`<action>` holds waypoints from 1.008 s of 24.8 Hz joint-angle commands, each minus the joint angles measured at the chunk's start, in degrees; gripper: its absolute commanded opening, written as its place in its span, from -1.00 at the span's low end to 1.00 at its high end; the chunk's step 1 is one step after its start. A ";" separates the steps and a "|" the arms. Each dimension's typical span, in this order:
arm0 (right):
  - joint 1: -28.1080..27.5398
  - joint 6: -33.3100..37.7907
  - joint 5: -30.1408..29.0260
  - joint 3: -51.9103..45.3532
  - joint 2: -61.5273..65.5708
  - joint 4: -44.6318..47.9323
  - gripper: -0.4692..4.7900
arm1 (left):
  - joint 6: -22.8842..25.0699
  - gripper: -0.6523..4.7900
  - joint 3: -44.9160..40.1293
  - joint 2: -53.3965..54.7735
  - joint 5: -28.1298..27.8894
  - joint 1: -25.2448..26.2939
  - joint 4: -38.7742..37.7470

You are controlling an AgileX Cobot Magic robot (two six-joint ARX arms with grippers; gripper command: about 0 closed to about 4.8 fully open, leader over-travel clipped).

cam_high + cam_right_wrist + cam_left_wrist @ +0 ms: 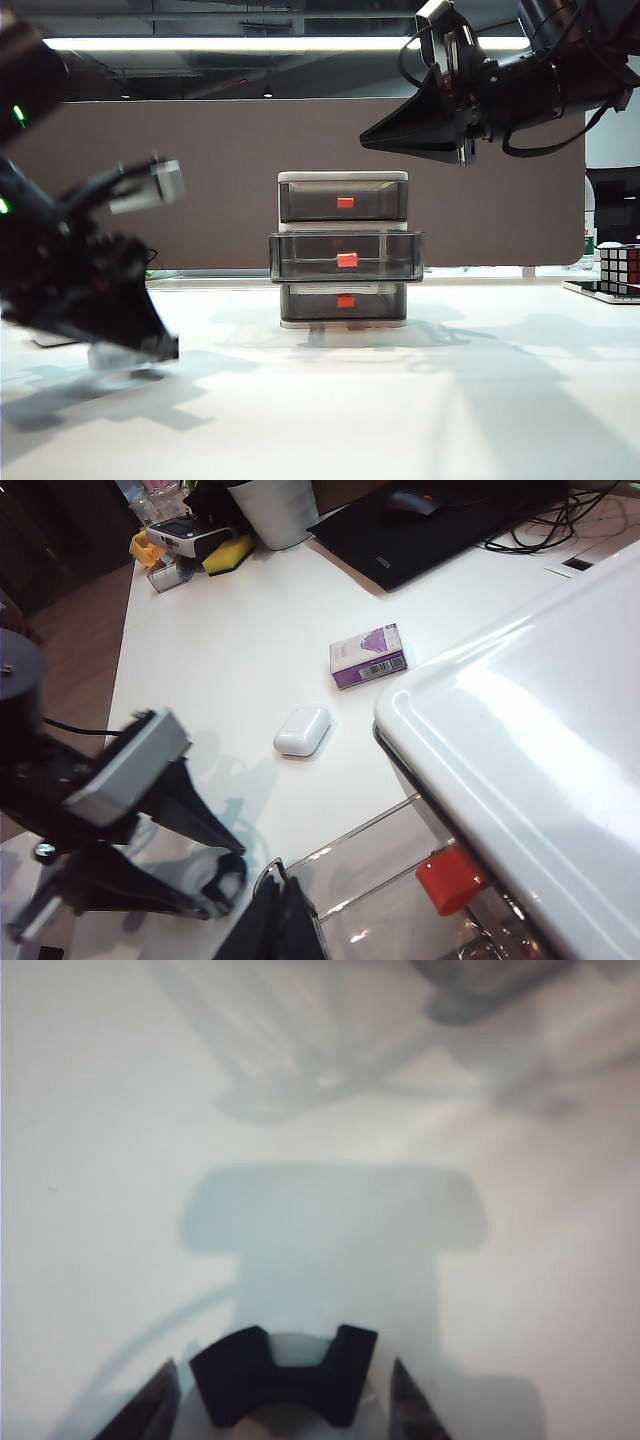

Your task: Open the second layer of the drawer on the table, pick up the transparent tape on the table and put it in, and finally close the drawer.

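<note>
- The left end effector (285, 1400), low over the counter (400, 400) at near left, grips the transparent tape (285, 1375) by its sides.
- Carry it level to the second layer (346, 256), open at centre.
- The right end effector (285, 925) hovers clenched above the drawer (343, 250); keep clear.

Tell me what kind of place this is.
Probably an office or lab workbench: a white table carrying a small three-drawer desktop cabinet, with a mouse pad and mouse off to its left, and ceiling strip lighting overhead.
</note>
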 commanded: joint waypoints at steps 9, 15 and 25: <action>0.17 -0.44 0.42 0.13 -0.35 0.33 -0.84 | 0.24 -0.34 16.55 -10.16 2.60 -5.57 -7.04; 0.37 -0.44 0.63 0.13 -0.35 0.35 -0.84 | -0.02 -0.33 27.47 6.08 6.36 -7.10 -2.21; 0.68 -0.39 0.37 0.13 -0.35 0.20 -0.84 | 0.20 0.07 31.04 17.92 3.96 -9.01 3.02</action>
